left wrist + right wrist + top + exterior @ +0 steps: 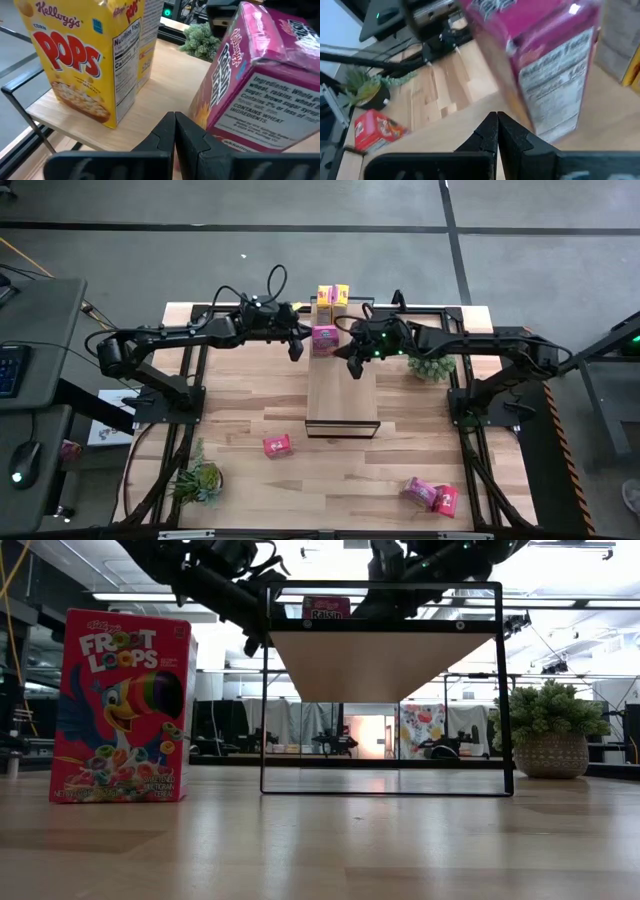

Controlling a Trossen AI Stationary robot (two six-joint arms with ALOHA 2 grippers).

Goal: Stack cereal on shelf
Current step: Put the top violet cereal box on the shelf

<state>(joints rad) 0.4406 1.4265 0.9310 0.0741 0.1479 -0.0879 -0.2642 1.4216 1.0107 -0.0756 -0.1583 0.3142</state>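
The shelf, a long wood-plank top on a dark frame, stands mid-table. Two yellow Corn Pops boxes stand upright at its far end; they also show in the left wrist view. A pink box stands on the shelf top just near of them, and shows in both wrist views. My left gripper is shut, left of the pink box. My right gripper is shut, right and near of it. A small gap shows on each side.
A red Froot Loops box stands on the table near the shelf's near end. A pink box and a red box lie near the front right. Potted plants sit at front left and right of the shelf.
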